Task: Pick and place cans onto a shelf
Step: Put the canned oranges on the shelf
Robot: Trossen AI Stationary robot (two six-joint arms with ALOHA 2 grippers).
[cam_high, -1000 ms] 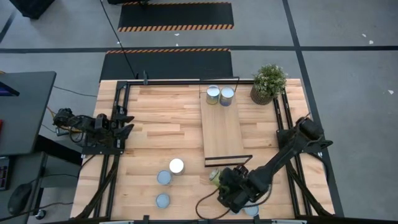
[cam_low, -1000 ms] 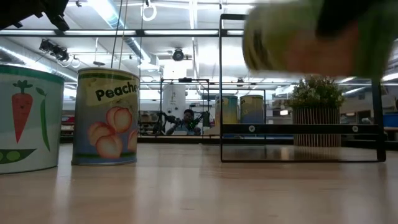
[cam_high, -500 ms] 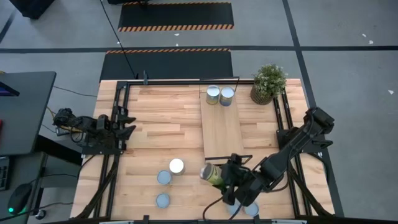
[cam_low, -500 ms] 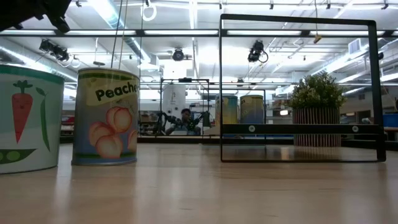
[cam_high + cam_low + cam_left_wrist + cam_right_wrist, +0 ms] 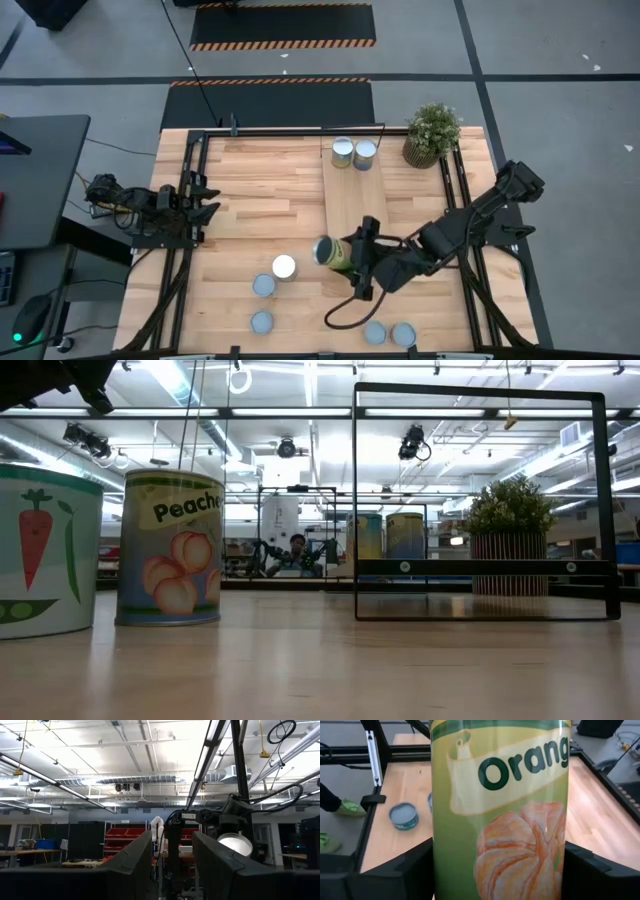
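Cans sit in several spots on my counter (image 5: 260, 190), and I take them from left to right. My left fingers (image 5: 205, 197) are partly open and hold nothing, parked at the counter's left edge, well away from the work. Near the front edge stand three cans: a white-topped can (image 5: 284, 266), a grey-topped can (image 5: 264, 286) just beside it, and a third can (image 5: 261, 322) nearer the edge. Next comes the orange can (image 5: 334, 254), tilted on its side and lifted off the counter, at the shelf's (image 5: 358, 205) near end. My right fingers (image 5: 352, 262) pinch it around its body; in the right wrist view its label (image 5: 520, 765) fills the space between them. Two more cans (image 5: 390, 333) stand by the front edge below my right arm. At the shelf's far end stands a pair of cans (image 5: 354, 153), and beside them a plant (image 5: 431, 132).
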